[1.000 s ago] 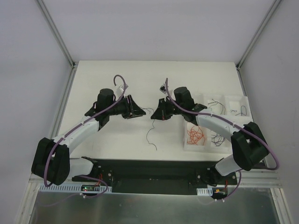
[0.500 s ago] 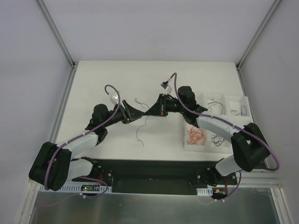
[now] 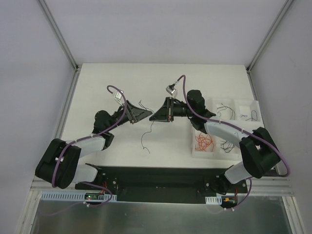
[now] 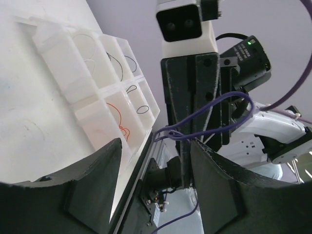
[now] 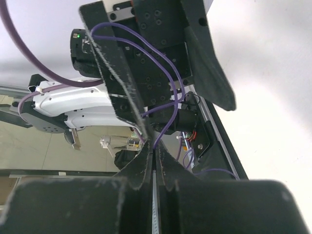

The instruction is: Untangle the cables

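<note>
A white compartment tray (image 3: pixel 243 104) sits on the right of the counter (image 3: pixel 165 83), beneath the right forearm. Its near-left cell holds a clump of orange-red cables (image 3: pixel 204 142). Other cells hold thin black cables (image 3: pixel 226 109), also visible from the left wrist. The two arms reach inward, so the left gripper (image 3: pixel 144 114) and right gripper (image 3: pixel 155 117) face each other tip to tip at mid-counter. The left jaws stand wide apart, framing the opposite gripper. The right jaws are pressed together; seen from above, a dark strand (image 3: pixel 147 138) meets their tip and trails toward the near edge. It is plain to see in the wrist view. A short strand (image 3: pixel 142 104) lies just beyond the left gripper.
</note>
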Motion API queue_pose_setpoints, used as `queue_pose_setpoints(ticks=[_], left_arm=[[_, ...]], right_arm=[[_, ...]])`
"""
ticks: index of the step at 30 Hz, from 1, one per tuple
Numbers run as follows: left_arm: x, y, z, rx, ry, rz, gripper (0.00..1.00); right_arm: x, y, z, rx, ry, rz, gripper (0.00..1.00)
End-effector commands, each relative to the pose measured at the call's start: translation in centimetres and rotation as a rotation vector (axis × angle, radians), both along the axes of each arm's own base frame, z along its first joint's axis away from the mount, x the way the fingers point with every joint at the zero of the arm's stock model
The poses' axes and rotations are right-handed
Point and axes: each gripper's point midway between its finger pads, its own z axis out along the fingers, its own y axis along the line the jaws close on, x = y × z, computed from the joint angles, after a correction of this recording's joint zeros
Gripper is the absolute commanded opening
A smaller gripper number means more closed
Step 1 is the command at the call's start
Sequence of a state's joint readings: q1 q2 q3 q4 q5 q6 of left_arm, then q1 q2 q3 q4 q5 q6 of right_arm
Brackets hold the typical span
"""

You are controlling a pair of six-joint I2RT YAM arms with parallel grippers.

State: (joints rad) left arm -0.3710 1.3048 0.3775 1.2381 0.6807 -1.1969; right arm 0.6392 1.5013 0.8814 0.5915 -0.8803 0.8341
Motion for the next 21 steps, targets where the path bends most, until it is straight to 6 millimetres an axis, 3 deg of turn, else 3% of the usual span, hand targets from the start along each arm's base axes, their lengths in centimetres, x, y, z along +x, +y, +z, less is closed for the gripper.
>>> queue_pose_setpoints(ticks=[1, 12, 21], left_arm=[[-1.4, 0.4, 5.9, -0.076, -0.287, -0.032, 0.57], [-1.4, 0.8, 6.4, -0.065, -0.299, -0.01, 0.39], [-0.5, 0.6, 5.2, -0.036, -0.251, 0.001, 0.09]], right_arm=[[-0.5, -0.1, 0.7, 0.038, -0.027, 0.025, 0.01], [-0.7, 0.1, 0.6, 0.037, -0.027, 0.033, 0.0], [-0.8, -0.1, 0.6, 0.013, -0.041, 0.023, 0.01]])
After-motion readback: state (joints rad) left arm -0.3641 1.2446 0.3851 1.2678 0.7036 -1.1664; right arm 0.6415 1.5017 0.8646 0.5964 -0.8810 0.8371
